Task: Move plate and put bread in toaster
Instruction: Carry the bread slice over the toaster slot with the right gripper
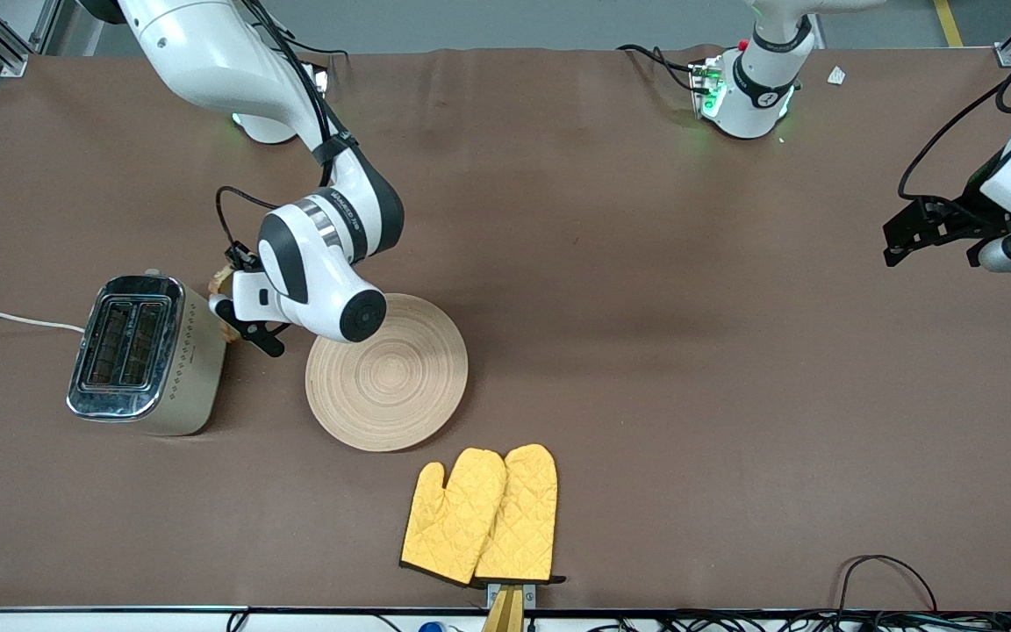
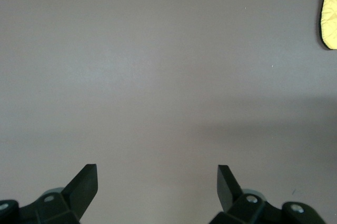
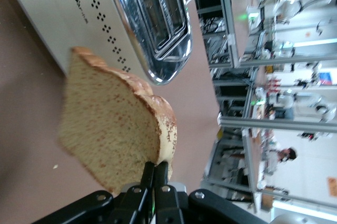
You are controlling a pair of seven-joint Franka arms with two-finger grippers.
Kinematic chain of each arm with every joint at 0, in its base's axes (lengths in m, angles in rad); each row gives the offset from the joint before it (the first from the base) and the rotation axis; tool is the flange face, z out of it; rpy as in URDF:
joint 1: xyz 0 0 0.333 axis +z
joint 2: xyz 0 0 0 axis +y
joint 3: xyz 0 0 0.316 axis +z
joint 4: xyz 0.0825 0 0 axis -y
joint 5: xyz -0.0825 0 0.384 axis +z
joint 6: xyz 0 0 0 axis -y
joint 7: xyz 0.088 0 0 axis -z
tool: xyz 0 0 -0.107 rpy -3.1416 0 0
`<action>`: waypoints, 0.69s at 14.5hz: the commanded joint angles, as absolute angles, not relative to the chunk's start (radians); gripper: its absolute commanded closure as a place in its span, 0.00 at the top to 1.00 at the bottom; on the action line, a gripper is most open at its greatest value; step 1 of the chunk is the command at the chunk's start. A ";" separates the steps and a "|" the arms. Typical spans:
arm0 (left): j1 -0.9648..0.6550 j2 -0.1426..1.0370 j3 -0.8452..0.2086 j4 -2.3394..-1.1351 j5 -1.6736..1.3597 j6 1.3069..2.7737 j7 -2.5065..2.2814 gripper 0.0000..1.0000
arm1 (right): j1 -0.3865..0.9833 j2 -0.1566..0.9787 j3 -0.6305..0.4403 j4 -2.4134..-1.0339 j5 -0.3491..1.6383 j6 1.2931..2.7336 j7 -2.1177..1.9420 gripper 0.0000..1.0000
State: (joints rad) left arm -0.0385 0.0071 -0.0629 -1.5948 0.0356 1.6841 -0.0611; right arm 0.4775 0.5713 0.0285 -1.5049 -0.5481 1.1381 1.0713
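Note:
The bread (image 3: pixel 113 129), a brown slice with a darker crust, stands on edge in my right gripper (image 3: pixel 156 165), which is shut on its crust. In the front view the bread (image 1: pixel 221 281) is mostly hidden by the right gripper (image 1: pixel 229 307), just beside the toaster (image 1: pixel 141 355) on the side toward the plate. The cream toaster (image 3: pixel 105 13) has a chrome top and two empty slots. The round light-wood plate (image 1: pixel 400 386) lies flat on the table next to the toaster, partly under the right wrist. My left gripper (image 1: pixel 890 243) waits open over bare table at the left arm's end (image 2: pixel 157 174).
Two yellow oven mitts (image 1: pixel 483 513) lie nearer to the front camera than the plate; one mitt's edge (image 2: pixel 330 16) shows in the left wrist view. A white cord (image 1: pixel 5 318) runs from the toaster to the table's edge. A black cable loop (image 1: pixel 887 570) lies near the front edge.

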 commanded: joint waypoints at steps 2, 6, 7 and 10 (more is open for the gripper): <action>-0.040 0.006 -0.058 -1.588 0.028 1.681 -0.057 1.00 | 0.518 0.535 0.032 -1.517 -0.676 1.055 0.809 0.00; -0.038 0.006 -0.057 -1.589 0.026 1.681 -0.057 1.00 | 0.517 0.483 0.029 -1.526 -0.768 1.045 0.513 0.00; -0.038 0.006 -0.055 -1.589 0.026 1.681 -0.057 1.00 | 0.512 0.476 0.028 -1.526 -0.796 1.045 0.455 0.00; -0.038 0.006 -0.055 -1.589 0.026 1.681 -0.057 1.00 | 0.471 0.459 0.025 -1.528 -0.896 1.051 0.248 0.00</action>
